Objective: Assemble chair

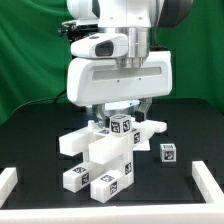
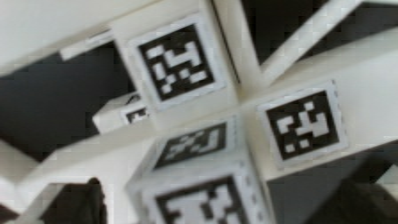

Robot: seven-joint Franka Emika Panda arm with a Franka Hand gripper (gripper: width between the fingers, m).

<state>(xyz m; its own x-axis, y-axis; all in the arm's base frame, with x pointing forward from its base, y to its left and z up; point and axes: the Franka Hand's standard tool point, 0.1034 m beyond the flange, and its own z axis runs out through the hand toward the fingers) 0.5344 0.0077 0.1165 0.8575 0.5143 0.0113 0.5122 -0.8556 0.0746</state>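
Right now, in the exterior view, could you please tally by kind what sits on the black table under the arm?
Cluster of white chair parts, too overlapped to count singly: 1
Lone tagged white cube, standing apart on the exterior view's right: 1
White edge rails at the near corners: 2
Total: 4

Bare table (image 1: 38, 135) around chair parts (image 1: 100, 158)
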